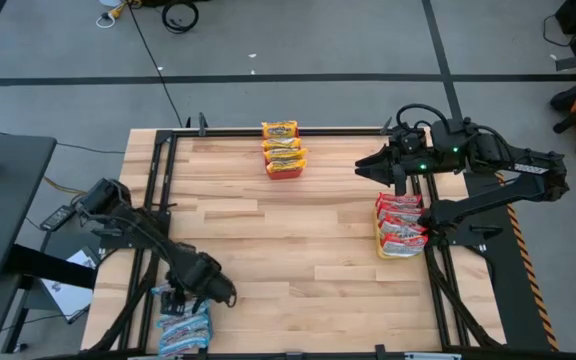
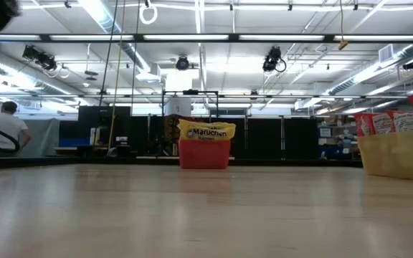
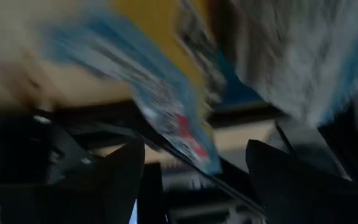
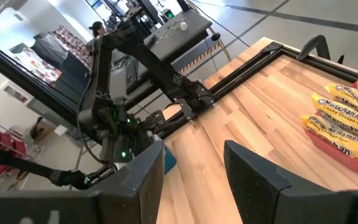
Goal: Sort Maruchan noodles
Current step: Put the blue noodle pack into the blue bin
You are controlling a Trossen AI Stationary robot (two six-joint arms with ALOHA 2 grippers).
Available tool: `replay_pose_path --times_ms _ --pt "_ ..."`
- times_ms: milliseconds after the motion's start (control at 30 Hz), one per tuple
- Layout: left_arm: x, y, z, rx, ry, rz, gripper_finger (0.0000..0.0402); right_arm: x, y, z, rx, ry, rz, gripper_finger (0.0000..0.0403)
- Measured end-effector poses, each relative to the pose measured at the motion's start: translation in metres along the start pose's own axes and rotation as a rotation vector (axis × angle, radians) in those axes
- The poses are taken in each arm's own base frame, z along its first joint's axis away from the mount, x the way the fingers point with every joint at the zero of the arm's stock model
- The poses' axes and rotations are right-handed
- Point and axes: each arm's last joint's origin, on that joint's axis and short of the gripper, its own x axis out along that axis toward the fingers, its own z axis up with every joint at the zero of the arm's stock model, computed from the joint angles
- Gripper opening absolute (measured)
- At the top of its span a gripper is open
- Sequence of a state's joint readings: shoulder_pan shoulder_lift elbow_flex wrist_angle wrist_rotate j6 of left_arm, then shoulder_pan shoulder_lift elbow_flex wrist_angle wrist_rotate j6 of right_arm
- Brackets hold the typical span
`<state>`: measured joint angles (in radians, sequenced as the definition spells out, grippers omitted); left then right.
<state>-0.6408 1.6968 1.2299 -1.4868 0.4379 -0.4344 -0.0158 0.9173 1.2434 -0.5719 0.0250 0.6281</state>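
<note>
My left gripper [image 1: 176, 298] hangs open over a pile of blue Maruchan noodles [image 1: 185, 331] at the table's near left corner. In the left wrist view a blurred blue packet [image 3: 166, 106] lies slanted in the wide gap of my left gripper [image 3: 194, 149]. Yellow packets [image 1: 284, 150] lie stacked in a red tray [image 2: 205, 155] at the far middle. Red packets [image 1: 400, 222] fill a yellow tray [image 2: 400, 158] at the right edge. My right gripper [image 1: 363, 167] is raised above the far right, open, with nothing in it [image 4: 194, 152]. My left gripper points steeply down with its fingers [image 3: 126, 177] standing wide on either side of the blue packet's lower corner [image 3: 207, 162]. The view is blurred, and I cannot tell whether a finger touches the packet.
Bare wood [image 1: 298, 260] spreads over the middle of the table. Black frame rails [image 1: 153, 200] run along its left, far and right edges. Beyond the table, a person [image 2: 6, 129] sits in the room at the left.
</note>
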Motion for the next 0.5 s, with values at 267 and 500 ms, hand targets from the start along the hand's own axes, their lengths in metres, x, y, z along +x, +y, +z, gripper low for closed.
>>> replay_pose_path --times_ms 267,500 --pt "-0.017 0.024 0.006 -0.119 -0.161 0.143 0.0255 0.0 -0.001 -0.002 -0.012 0.019 -0.013 0.0172" --pt "-0.02 0.029 0.011 -0.166 -0.183 0.106 0.0183 0.0 0.0 -0.003 -0.006 0.061 0.033 0.0172"
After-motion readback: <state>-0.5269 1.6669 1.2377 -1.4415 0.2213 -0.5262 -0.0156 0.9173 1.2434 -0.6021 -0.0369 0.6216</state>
